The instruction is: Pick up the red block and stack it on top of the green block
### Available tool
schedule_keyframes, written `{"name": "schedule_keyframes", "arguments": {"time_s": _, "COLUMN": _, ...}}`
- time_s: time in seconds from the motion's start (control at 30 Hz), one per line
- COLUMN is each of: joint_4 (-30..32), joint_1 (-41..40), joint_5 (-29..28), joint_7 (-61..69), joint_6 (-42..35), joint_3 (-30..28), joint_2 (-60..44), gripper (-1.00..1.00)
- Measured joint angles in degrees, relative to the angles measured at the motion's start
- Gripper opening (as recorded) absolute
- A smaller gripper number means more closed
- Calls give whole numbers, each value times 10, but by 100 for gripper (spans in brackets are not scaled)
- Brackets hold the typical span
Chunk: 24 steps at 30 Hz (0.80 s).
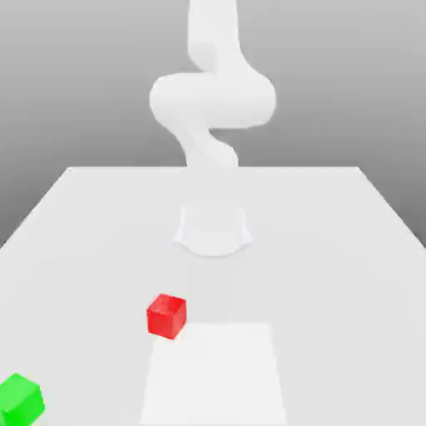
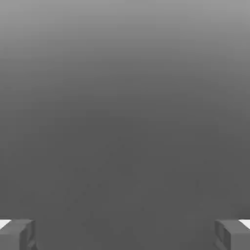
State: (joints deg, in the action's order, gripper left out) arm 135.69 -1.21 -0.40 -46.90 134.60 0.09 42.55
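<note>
**Red Block (image 1: pixel 166 316) Waits for Pickup**

A green block (image 1: pixel 21 402), the stacking base, sits nearest the camera at the exterior view's left, partly cut off by the frame. Farther back, the red block rests on the worktop (image 1: pixel 333 291), well apart from it, beside a corner of a pale patch (image 1: pixel 215 374). Beyond them rises the white robot arm (image 1: pixel 213 100); in the hand view its tool (image 2: pixel 125 235) stands wide open, with nothing in its grip. The step in hand appears to be the approach: best to center above the red block, turn to match its angled sides, then descend straight, closing only once both opposite faces lie between the fingers, lest a corner be nudged.
</note>
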Motion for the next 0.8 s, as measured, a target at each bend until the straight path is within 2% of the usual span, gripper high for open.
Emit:
{"name": "schedule_keyframes", "arguments": {"time_s": 0.53, "joint_4": 310, "joint_1": -86, "joint_5": -18, "joint_7": -78, "joint_6": 236, "joint_3": -30, "joint_2": -285, "gripper": 0}}
{"name": "schedule_keyframes", "arguments": {"time_s": 0.6, "joint_4": 330, "joint_1": -91, "joint_5": -9, "joint_7": -78, "joint_6": 299, "joint_3": -38, "joint_2": -366, "gripper": 0}}
{"name": "schedule_keyframes", "arguments": {"time_s": 0.77, "joint_4": 325, "joint_1": -109, "joint_5": 21, "joint_7": -59, "joint_6": 403, "joint_3": -18, "joint_2": -491, "gripper": 0}}
{"name": "schedule_keyframes", "arguments": {"time_s": 0.8, "joint_4": 323, "joint_1": -115, "joint_5": 24, "joint_7": -57, "joint_6": 420, "joint_3": -11, "joint_2": -511, "gripper": -100}}
